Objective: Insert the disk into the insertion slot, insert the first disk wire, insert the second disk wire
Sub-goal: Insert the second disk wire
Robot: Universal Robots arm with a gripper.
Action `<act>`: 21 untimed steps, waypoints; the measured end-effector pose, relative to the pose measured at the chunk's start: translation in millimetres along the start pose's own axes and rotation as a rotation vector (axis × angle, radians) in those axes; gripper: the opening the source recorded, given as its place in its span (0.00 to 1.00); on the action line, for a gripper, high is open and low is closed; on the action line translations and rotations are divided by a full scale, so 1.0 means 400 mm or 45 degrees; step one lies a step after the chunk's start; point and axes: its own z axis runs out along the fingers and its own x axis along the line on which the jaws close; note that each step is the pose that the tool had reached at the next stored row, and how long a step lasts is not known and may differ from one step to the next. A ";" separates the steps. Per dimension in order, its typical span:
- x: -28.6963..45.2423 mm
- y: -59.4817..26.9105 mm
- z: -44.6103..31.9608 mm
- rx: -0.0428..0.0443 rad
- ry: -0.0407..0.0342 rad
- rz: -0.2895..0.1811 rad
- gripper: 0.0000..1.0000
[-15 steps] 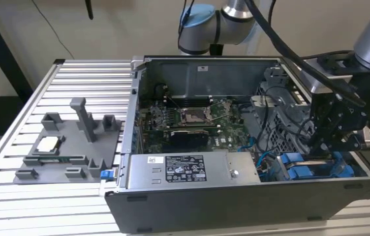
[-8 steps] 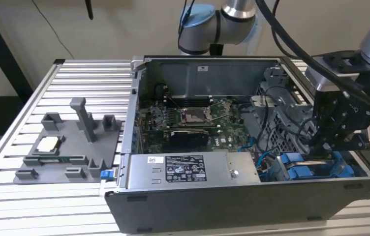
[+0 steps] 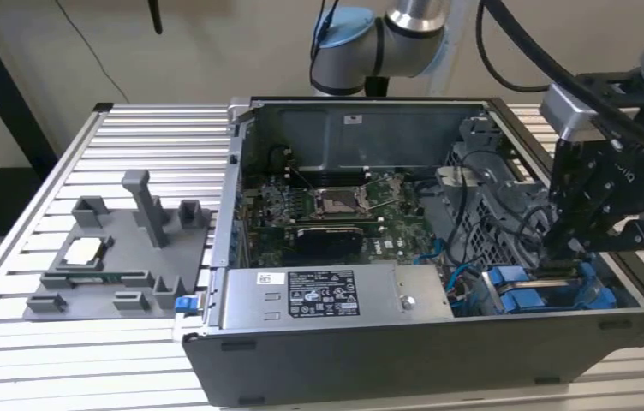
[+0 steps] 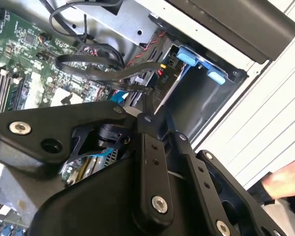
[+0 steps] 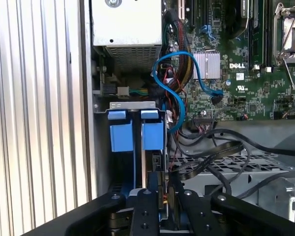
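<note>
An open computer case (image 3: 414, 360) is seen lying on a slatted aluminium table (image 3: 151, 128), its inside exposed. In the lower right of the exterior view the insertion slot (image 3: 596, 295) is found at the corner of the case, a grey sheet-metal bay with blue plastic pieces. The disk (image 4: 171, 91) is seen standing on edge inside this bay, its blue frame (image 5: 152, 135) level with the bay's rim; in the second wrist view its silver side is shown against the grey bay wall.

The gripper (image 3: 557, 265) is lowered into the case right at the bay, just above the end of the disk. Whether it is clamped on anything cannot be told, since its tips are hidden by its own black body and by cables. A bundle of black wires (image 5: 211, 147) is draped across the perforated metal next to the bay, and a blue cable (image 5: 177, 73) loops over the motherboard (image 3: 334, 205). A grey box with a white sticker (image 3: 322, 295) is placed along the near wall of the case.

On the exterior view's left a grey fixture tray (image 3: 116, 257) rests on the table, with a small pale part (image 3: 85, 250) held in one of its pockets. A person's hand (image 4: 285, 179) is seen over the slats beside the case. Behind the table a plain beige wall is visible.
</note>
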 end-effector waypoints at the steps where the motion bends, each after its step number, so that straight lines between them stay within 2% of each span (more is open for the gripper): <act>1: 0.000 0.000 -0.007 -0.002 0.0002 0.000 0.24; 6: -0.002 0.000 -0.046 -0.010 -0.0010 0.001 0.24; 14: -0.004 0.001 -0.097 -0.015 -0.0051 0.003 0.24; 18: -0.005 0.001 -0.117 -0.015 -0.0067 0.003 0.24; 21: -0.005 0.001 -0.117 -0.015 -0.0070 0.003 0.24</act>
